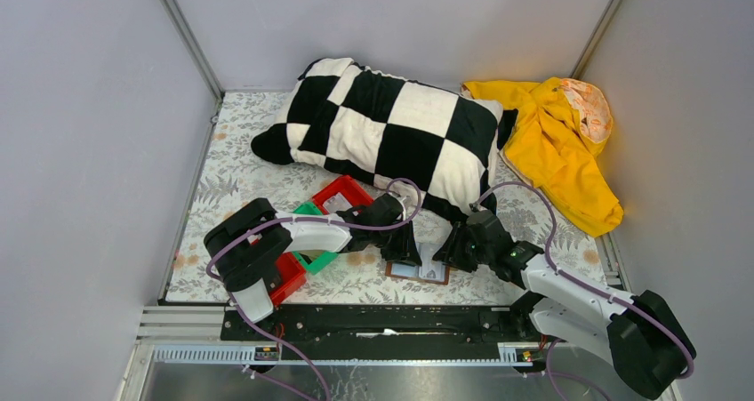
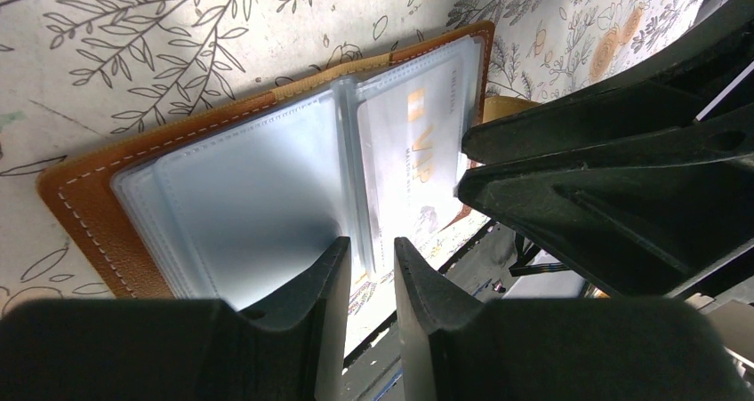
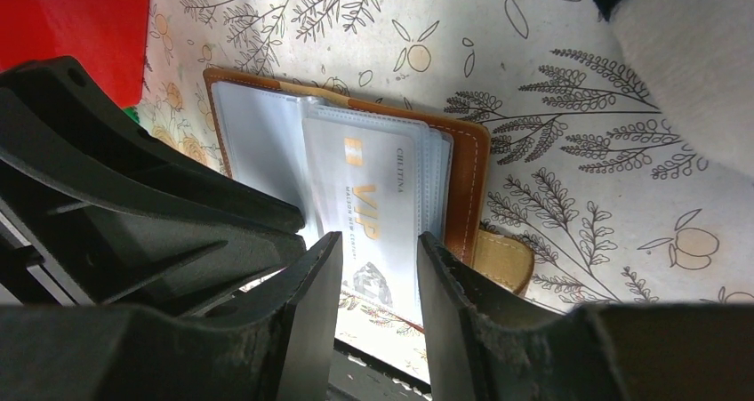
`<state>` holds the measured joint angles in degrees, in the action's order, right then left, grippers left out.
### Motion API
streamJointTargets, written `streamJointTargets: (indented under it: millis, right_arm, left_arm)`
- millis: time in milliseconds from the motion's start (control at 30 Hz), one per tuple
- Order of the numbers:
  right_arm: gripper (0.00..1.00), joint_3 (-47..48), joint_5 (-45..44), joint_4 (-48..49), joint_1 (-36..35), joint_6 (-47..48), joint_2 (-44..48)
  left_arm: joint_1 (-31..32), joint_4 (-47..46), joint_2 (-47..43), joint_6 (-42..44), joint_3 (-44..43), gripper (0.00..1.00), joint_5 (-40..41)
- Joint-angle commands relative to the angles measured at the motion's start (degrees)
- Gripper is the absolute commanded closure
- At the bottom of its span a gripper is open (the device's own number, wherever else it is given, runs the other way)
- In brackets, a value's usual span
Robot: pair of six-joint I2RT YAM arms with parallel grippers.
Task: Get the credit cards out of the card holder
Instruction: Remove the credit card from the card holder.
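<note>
The brown card holder (image 1: 425, 269) lies open on the floral table cover near the front edge, its clear sleeves facing up (image 2: 258, 196). A white card with gold "VIP" lettering (image 3: 382, 205) lies in the right-hand sleeves and stays within the holder's near edge. My left gripper (image 2: 371, 250) is just over the holder's middle fold, jaws a narrow gap apart, nothing between them. My right gripper (image 3: 380, 245) is open, its fingertips on either side of the VIP card's near end. The two grippers (image 1: 405, 245) (image 1: 458, 245) almost touch over the holder.
Red bins (image 1: 342, 195) (image 1: 289, 278) and a green bin (image 1: 316, 260) sit left of the holder under my left arm. A black-and-white checked pillow (image 1: 391, 130) lies behind, with a yellow cloth (image 1: 556, 143) at the back right. The table's front edge is just below the holder.
</note>
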<state>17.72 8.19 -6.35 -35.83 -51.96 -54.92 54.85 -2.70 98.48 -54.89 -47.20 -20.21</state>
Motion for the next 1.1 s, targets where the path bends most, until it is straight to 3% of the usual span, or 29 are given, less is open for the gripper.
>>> streamJointTargets:
  millis: [0, 300, 1067]
  right_arm:
    - [0.57, 1.25, -0.28, 0.51, 0.24, 0.91, 0.09]
    - [0.56, -0.02, -3.39, 0.27, 0.24, -0.38, 6.63]
    - [0.56, -2.88, 1.16, 5.67, 0.23, -0.01, -1.16]
  left_arm:
    - [-0.20, -1.30, -0.31, 0.96, -0.63, 0.71, -0.45]
    - [-0.23, -1.63, -0.56, 0.86, -0.29, 0.71, -0.25]
    - [-0.26, -2.27, -0.10, 0.80, -0.26, 0.72, -0.65]
